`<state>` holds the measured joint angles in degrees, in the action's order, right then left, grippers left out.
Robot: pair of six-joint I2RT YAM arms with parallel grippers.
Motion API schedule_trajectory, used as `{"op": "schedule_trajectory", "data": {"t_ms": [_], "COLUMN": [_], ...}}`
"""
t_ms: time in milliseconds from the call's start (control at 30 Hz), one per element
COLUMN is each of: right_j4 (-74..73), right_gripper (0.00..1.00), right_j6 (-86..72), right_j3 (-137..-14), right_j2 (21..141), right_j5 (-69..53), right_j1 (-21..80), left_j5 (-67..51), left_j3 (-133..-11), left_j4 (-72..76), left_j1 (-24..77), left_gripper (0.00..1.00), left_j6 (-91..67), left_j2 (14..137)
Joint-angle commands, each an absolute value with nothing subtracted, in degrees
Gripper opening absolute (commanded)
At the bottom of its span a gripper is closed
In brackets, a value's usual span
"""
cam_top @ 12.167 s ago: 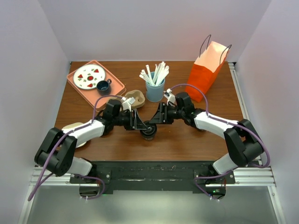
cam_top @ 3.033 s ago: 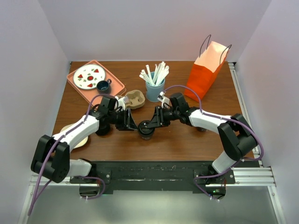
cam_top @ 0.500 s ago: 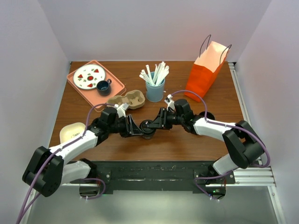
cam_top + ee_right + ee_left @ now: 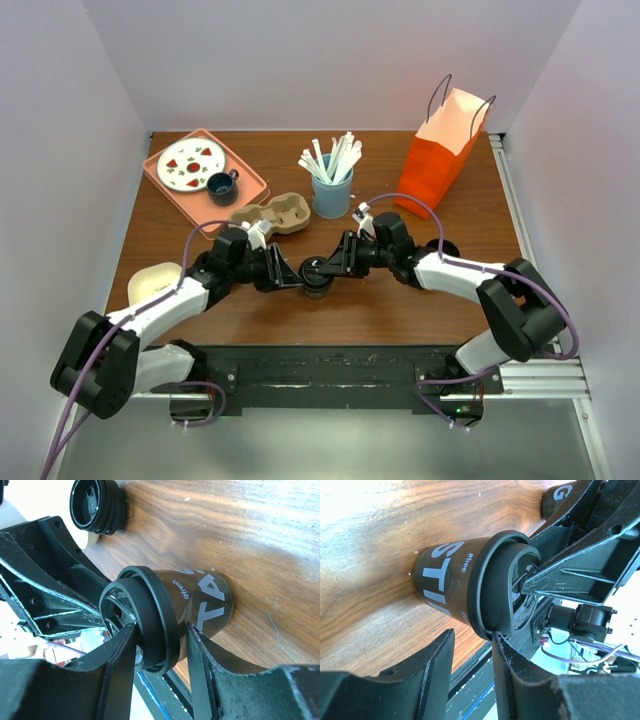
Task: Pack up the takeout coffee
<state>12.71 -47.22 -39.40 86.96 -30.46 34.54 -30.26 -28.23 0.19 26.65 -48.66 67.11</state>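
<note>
Top view: coffee cup [image 4: 317,274] stands upright in the middle of the table [image 4: 380,312], both arms converged on it. Left gripper [image 4: 292,273] is at its left side, right gripper [image 4: 340,264] at its right. Pulp carrier [image 4: 271,213] sits just behind, apart from the cup. Orange bag [image 4: 445,150] is upright at the far right, well apart.

Left wrist: lid [image 4: 500,587] is on the cup; I can't tell if it's seated all round. My left jaws are partway closed with the lid rim right at the mouth of the gap. Can't tell if they bite it or only touch.

Right wrist: clearer. Right fingers [image 4: 200,665] straddle the lid rim, one over the top face, one against the cup wall under the rim — clamped on the lid.

My read: lidding step, cup not yet in carrier or bag. Next move calls for confirming the lid is down, freeing the rim, then taking the cup by its wall and lifting it straight into a carrier well. Risk — pinching the rim could pop the lid or tip the cup.
</note>
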Motion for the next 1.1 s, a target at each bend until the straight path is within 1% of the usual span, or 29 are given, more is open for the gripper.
{"op": "schedule_trajectory", "data": {"t_ms": [0, 33, 133, 167, 233, 267, 367, 500, 600, 667, 833, 900, 967, 1000, 1033, 1067], "right_j4": [1.1, 1.1, 1.2, 1.2, 1.3, 1.3, 1.3, 1.6, 2.5, 2.6, 2.2, 1.8, 0.6, 0.2, -1.4, -2.1], "right_gripper": [0.25, 0.25, 0.25, 0.25, 0.25, 0.25, 0.24, 0.24, 0.24, 0.24, 0.24, 0.24, 0.24, 0.24, 0.24, 0.24], "right_j6": [-44.6, -44.6, -44.6, -44.6, -44.4, -44.2, -43.9, -43.5, -43.4, -43.5, -43.1, -42.8, -42.0, -41.7, -40.9, -40.6], "right_j3": [-36.0, -36.0, -35.8, -35.6, -35.2, -35.1, -34.4, -33.5, -32.9, -32.7, -33.3, -33.7, -35.2, -35.8, -37.1, -37.7], "right_j2": [90.1, 90.2, 90.4, 90.4, 90.7, 90.8, 90.9, 91.2, 92.1, 92.4, 92.5, 92.4, 92.0, 91.8, 91.8, 91.8], "right_j5": [-24.5, -24.5, -24.3, -24.3, -24.3, -24.1, -23.6, -23.1, -23.0, -22.8, -22.5, -22.4, -22.1, -22.3, -22.2, -22.1], "right_j1": [35.3, 35.2, 35.4, 35.4, 35.5, 35.4, 35.4, 35.4, 35.4, 35.5, 35.5, 35.5, 35.5, 35.5, 35.5, 35.4], "left_j5": [-29.0, -29.0, -27.7, -26.4, -23.6, -22.2, -18.7, -17.5, -15.8, -16.1, -16.2, -17.1, -17.8, -20.2, -21.7, -22.1], "left_j3": [-29.0, -28.8, -29.3, -30.1, -30.1, -30.1, -28.0, -25.3, -24.0, -23.4, -23.6, -25.7, -29.9, -31.2, -33.8, -35.5], "left_j4": [2.6, 3.1, 2.1, 0.3, -5.3, -7.5, -13.2, -14.5, -15.5, -14.9, -14.4, -15.5, -17.2, -17.1, -16.6, -18.4], "left_j1": [26.3, 26.3, 26.2, 26.2, 26.2, 26.1, 26.2, 26.4, 27.3, 27.9, 28.8, 28.7, 28.1, 27.6, 27.2, 26.5], "left_gripper": [0.4, 0.4, 0.36, 0.29, 0.26, 0.2, 0.16, 0.15, 0.11, 0.1, 0.11, 0.11, 0.2, 0.25, 0.33, 0.36], "left_j6": [-47.0, -47.2, -47.5, -47.5, -46.9, -46.9, -46.3, -46.1, -46.4, -46.2, -46.2, -45.6, -45.1, -44.6, -44.5, -44.1], "left_j2": [68.9, 69.4, 71.3, 71.9, 73.4, 73.7, 74.3, 74.7, 76.9, 78.8, 81.4, 79.9, 78.1, 76.6, 76.0, 75.8]}}
